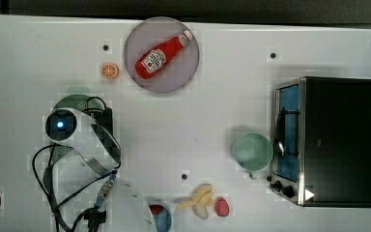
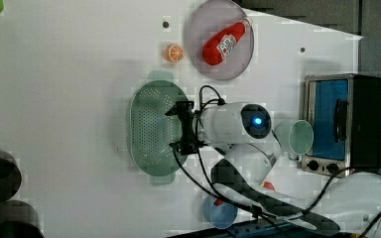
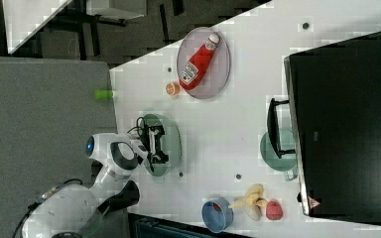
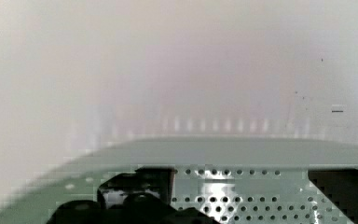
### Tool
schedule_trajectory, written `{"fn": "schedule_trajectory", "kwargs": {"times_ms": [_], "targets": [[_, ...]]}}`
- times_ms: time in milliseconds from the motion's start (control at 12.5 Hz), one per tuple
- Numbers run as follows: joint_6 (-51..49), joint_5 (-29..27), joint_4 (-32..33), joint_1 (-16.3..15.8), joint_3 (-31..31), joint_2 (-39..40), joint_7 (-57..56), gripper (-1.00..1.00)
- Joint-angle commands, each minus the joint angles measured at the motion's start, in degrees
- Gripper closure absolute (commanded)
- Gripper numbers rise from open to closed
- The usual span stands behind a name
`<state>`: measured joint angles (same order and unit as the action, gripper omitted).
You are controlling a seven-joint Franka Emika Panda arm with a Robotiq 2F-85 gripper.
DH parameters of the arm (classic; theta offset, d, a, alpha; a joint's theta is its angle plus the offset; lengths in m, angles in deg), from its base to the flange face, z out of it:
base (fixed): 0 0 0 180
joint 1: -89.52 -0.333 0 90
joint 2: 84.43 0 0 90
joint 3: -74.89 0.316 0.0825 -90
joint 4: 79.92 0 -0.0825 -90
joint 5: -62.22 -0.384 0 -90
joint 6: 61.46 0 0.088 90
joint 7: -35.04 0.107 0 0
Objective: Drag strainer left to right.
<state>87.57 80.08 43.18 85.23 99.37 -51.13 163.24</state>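
The strainer (image 2: 151, 130) sits left of centre in the left view, a pale green oval of thin plastic with a tab handle at each end; in the top view only its edge (image 1: 75, 101) peeks out at mid-left under the arm. It looks light and fairly stiff, and on the smooth white table (image 2: 69, 74) it should slide easily, perhaps skid or tip if pulled high. The gripper (image 2: 178, 130) hangs over the rim nearest the arm, fingers spread, both tips (image 4: 137, 184) down inside the holed wall. That rim seems the best hold, hooked low rather than squeezed.
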Motion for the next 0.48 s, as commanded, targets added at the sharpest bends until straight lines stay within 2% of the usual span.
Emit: {"fn": "schedule_trajectory", "kwargs": {"times_ms": [80,480], "targets": [[0.3,-0.2,3.3,2.9,0.5,-3.7,1.6,-1.00],[1.9,-0.2,9.2,7.6,-0.3,-7.4,-2.4,-1.00]]}}
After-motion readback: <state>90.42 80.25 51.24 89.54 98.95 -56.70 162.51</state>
